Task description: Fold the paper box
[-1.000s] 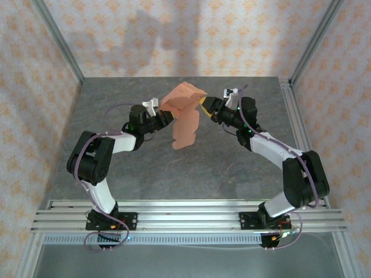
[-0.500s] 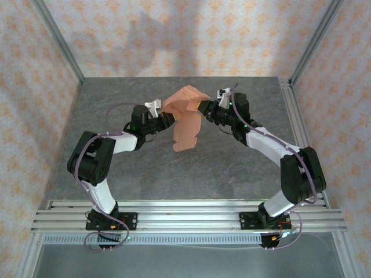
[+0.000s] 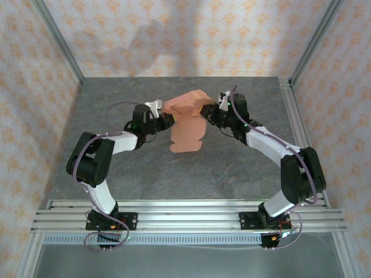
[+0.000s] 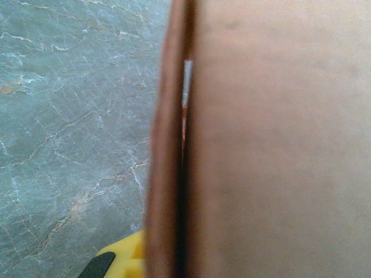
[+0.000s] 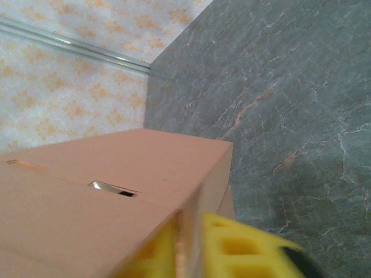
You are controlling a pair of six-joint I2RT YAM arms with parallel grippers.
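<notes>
change: right end effector point(image 3: 207, 111) has moved in and clamped down on the paper box point(image 3: 186, 119); the box top now sits flatter and its hanging panel faces more square-on.
paper box: salmon-orange, part-folded, held in the air with the worktop point(image 3: 116, 168) below it; one long panel hangs down.
left end effector point(image 3: 167, 120): at the box's left side, closed tight on a panel edge, yellow finger pad point(image 4: 124, 258) against the card.
right end effector: at the box's upper right corner, fully pinched on the card edge, yellow fingers point(image 5: 232, 243) on either side.
</notes>
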